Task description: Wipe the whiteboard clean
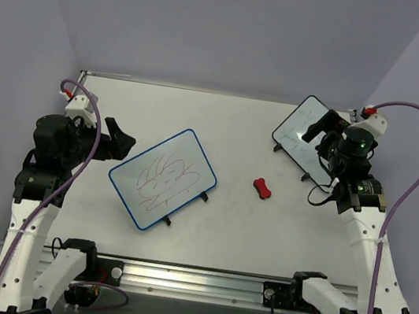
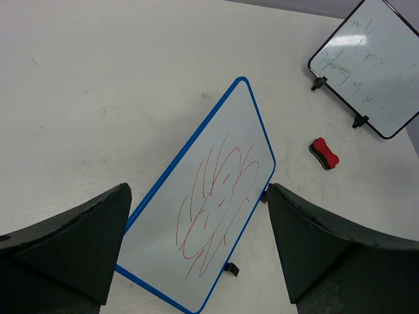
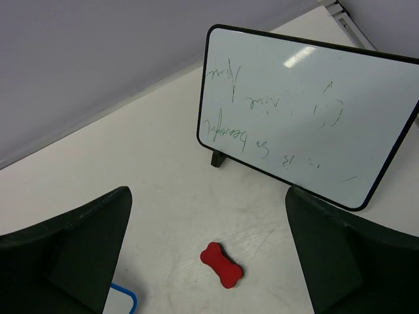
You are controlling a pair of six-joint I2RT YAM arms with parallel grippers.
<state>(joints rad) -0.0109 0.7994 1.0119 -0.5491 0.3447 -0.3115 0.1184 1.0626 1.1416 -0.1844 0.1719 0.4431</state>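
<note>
Red bone-shaped eraser [image 1: 263,188] lies on the white table [image 1: 238,130] nearer the right arm's jaws, spread empty; left jaws, likewise released, face the scribbled blue-framed whiteboard [image 1: 162,179].

Little legible tbh. Black-framed rectangular white board [image 3: 308,124] has faint dark handwriting, too faint/scrawly to make out much beyond 'so beautiful'. Blue-framed rounded white board [image 2: 216,196] = just red scribbles, no letters or nos.

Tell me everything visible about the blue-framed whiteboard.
The whiteboard is a rounded white rectangle in a thin blue frame, propped tilted on small black feet on the table, left of centre. Red scribbles mark its face, unwiped. Nothing else touches it; the red eraser lies apart to its right.
</note>
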